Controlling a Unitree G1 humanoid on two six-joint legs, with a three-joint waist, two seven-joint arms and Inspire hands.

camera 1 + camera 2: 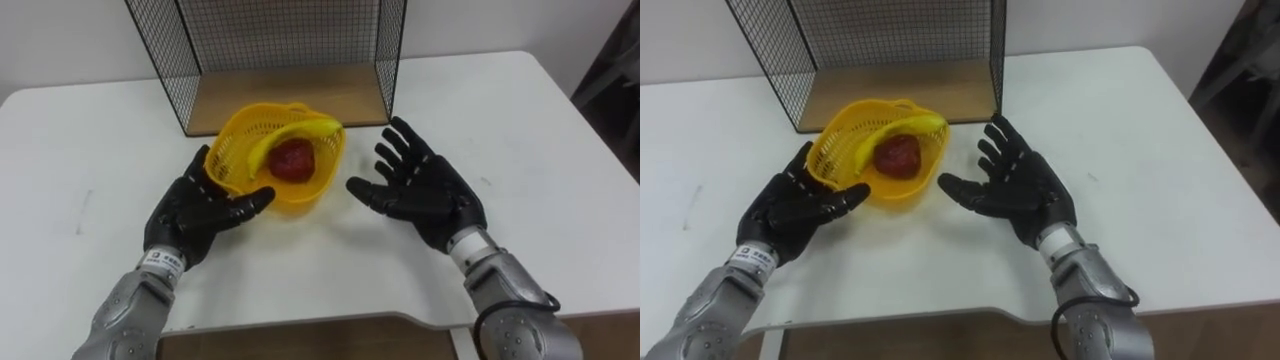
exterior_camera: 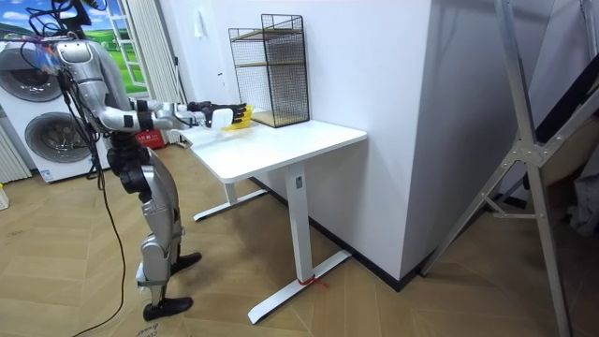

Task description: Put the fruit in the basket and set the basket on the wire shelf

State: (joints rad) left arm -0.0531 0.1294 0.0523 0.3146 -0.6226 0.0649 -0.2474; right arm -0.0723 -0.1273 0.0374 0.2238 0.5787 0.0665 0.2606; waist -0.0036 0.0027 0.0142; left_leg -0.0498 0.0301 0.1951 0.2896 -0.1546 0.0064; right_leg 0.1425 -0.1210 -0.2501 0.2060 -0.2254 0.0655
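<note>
Basket (image 1: 295, 200), yellow plastic mesh, round, upright. Stands on the white table (image 1: 520, 130), just in front of the open side of the wire shelf (image 1: 160, 50), not inside it. Holds two pieces of fruit: a banana (image 1: 300, 133), curved across the far half from the left wall to the right rim, and a dark red round fruit (image 1: 293, 161) just below it on the basket's floor, touching the banana.

Wire shelf: black mesh walls on a wooden base board (image 1: 290, 100), set at the far side of the table against the wall. Appears in the room view as a tall black cage with another board near its top.

Left hand (image 1: 195, 215): black, placed at the basket's near-left side. Fingers straight and spread, reaching up along the left wall; thumb stretched along the foot of the near wall, touching it or very nearly so. Grasps nothing.

Right hand (image 1: 425, 190): to the basket's right, palm turned toward it. Fingers straight and fanned, thumb pointing at the right wall, just beside it; contact not discernible. Grasps nothing.

Room view: robot upright at the table's end on the room view's left, both arms held forward over the tabletop, washing machines (image 2: 37, 112) behind it.
</note>
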